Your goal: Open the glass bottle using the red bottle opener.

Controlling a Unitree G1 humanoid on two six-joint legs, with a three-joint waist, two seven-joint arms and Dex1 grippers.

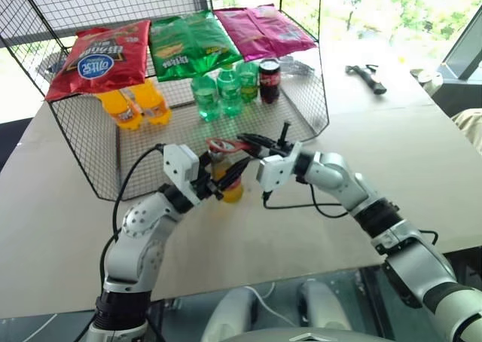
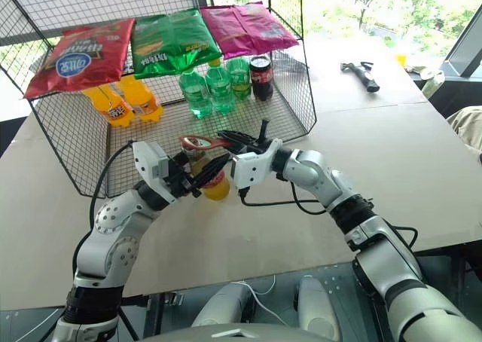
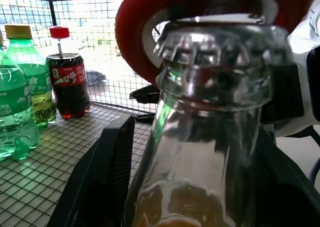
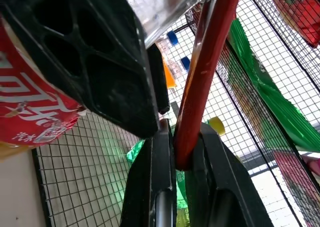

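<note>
From the left eye view, the left claw (image 1: 213, 178) is grasping the slim clear glass bottle of yellow drink (image 1: 226, 178) upright just in front of the black wire-mesh basket (image 1: 90, 142) on the pale desk (image 1: 407, 154), while the right claw (image 1: 252, 142) is clenching the handle of the small flat red bottle opener (image 1: 224, 144), whose looped head is sitting at the bottle's top. The right eye view is showing the same arrangement, with the opener lying roughly level across the bottle's mouth and the two claws close together. In the left wrist view, the opener's red loop is ringing the crimped metal cap (image 3: 215, 52), which is still sitting on the neck, and green plastic bottles (image 3: 20, 102) and a dark cola bottle (image 3: 69, 82) are standing behind on the mesh floor. In the right wrist view, the two black fingers (image 4: 210, 187) are pinching the red handle tightly, with the bottle's red-and-white label (image 4: 30, 112) and the other claw's dark finger just beside them. The step in hand appears to be seating the opener on the cap, ahead of prying. The next move is likely calling for the loop's lip to be hooking under the cap's edge, then for a levering of the handle while the left claw is bracing the bottle so that it is neither tipping nor slipping.
</note>
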